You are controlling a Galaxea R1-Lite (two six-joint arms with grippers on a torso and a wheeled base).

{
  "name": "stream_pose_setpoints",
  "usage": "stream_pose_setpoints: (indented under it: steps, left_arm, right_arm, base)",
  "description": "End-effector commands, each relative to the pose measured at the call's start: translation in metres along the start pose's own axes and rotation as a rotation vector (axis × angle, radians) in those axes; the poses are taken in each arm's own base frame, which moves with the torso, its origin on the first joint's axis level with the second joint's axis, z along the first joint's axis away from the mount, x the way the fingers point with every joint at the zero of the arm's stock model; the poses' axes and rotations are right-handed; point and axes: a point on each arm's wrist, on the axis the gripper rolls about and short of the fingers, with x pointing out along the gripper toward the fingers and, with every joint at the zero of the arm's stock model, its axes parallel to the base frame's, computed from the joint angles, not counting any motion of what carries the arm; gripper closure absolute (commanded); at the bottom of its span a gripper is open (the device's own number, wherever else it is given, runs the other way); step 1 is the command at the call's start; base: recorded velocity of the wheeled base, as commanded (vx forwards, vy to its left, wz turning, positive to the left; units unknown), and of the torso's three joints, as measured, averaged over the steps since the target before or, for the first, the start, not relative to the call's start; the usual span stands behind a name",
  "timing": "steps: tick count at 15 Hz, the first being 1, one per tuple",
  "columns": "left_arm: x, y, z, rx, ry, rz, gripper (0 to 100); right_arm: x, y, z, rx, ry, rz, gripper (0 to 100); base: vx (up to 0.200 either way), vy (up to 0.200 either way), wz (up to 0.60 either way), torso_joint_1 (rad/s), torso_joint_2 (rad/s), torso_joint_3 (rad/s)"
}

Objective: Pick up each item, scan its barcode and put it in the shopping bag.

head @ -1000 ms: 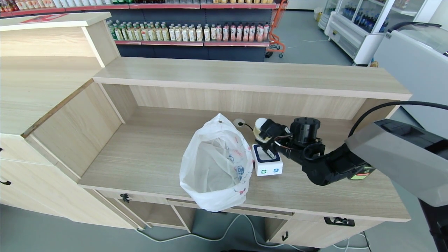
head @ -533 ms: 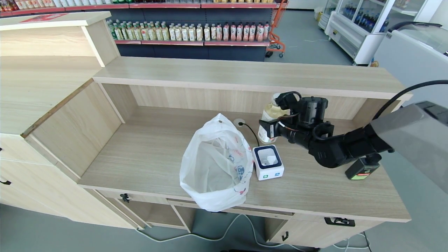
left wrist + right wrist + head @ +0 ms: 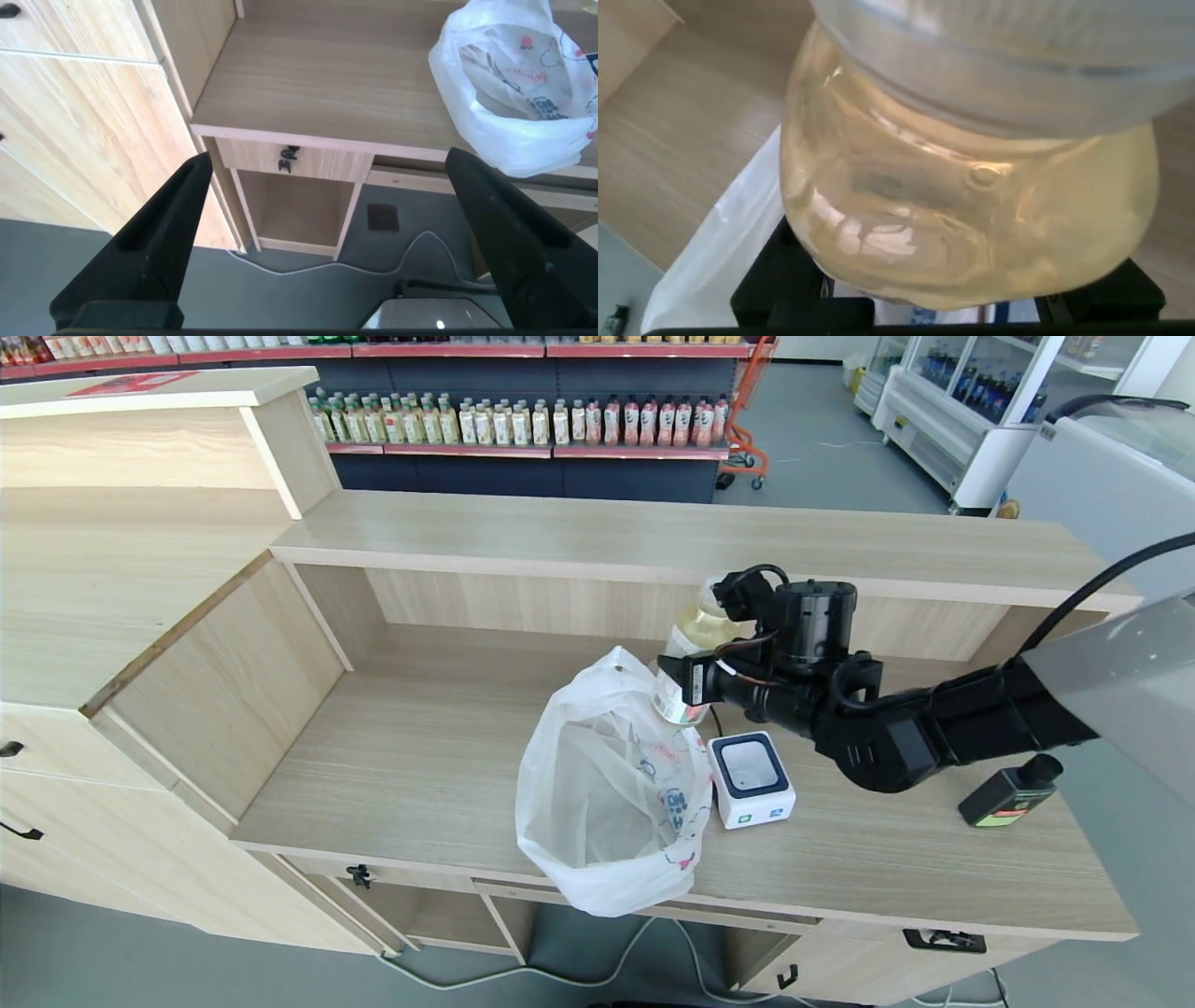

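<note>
My right gripper (image 3: 702,644) is shut on a clear bottle of pale yellow drink (image 3: 686,653), held tilted in the air above the far right rim of the white shopping bag (image 3: 607,784). The bottle (image 3: 971,205) sits close before the right wrist camera, with the bag's rim (image 3: 719,252) below it. The bag stands open on the counter (image 3: 420,747). A white cube scanner (image 3: 752,778) with a dark window sits just right of the bag. My left gripper (image 3: 327,243) hangs open beyond the counter's front edge, with the bag (image 3: 509,84) off to one side.
A small dark bottle (image 3: 1011,791) with a green and red label lies at the counter's right end. A raised wooden ledge (image 3: 672,537) runs behind the counter. A cable runs from a hole in the counter top to the scanner. Drawers with black latches (image 3: 290,157) sit under the counter.
The right arm lifted the bottle off the scanner, then carried it left to above the bag's rim. The head camera has shifted, so the whole scene sits a little further right.
</note>
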Motion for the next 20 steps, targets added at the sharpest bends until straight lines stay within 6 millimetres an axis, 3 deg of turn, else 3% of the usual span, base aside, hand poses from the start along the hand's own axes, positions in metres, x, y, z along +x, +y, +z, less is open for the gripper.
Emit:
stream_pose_setpoints:
  steps: [1,5,15,20]
  left_arm:
    - [0.000,0.000,0.000,0.000,-0.001,0.000,0]
    - [0.000,0.000,0.000,-0.002,-0.002,0.000,0]
    - [0.000,0.000,0.000,-0.002,-0.001,0.000,0]
    - [0.000,0.000,0.000,-0.002,-0.002,0.000,0]
  right_arm:
    - [-0.004,0.015,-0.016,0.000,0.050,0.032,100]
    - [0.009,0.032,-0.052,-0.019,0.117,0.070,100]
    - [0.032,0.052,-0.136,-0.177,0.141,0.122,100]
    - [0.041,0.053,-0.155,-0.209,0.126,0.131,100]
  base:
    - [0.000,0.000,0.00,0.000,0.00,0.000]
    - [0.000,0.000,0.00,0.000,0.00,0.000]
    - [0.000,0.000,0.00,0.000,0.00,0.000]
    - [0.000,0.000,0.00,0.000,0.00,0.000]
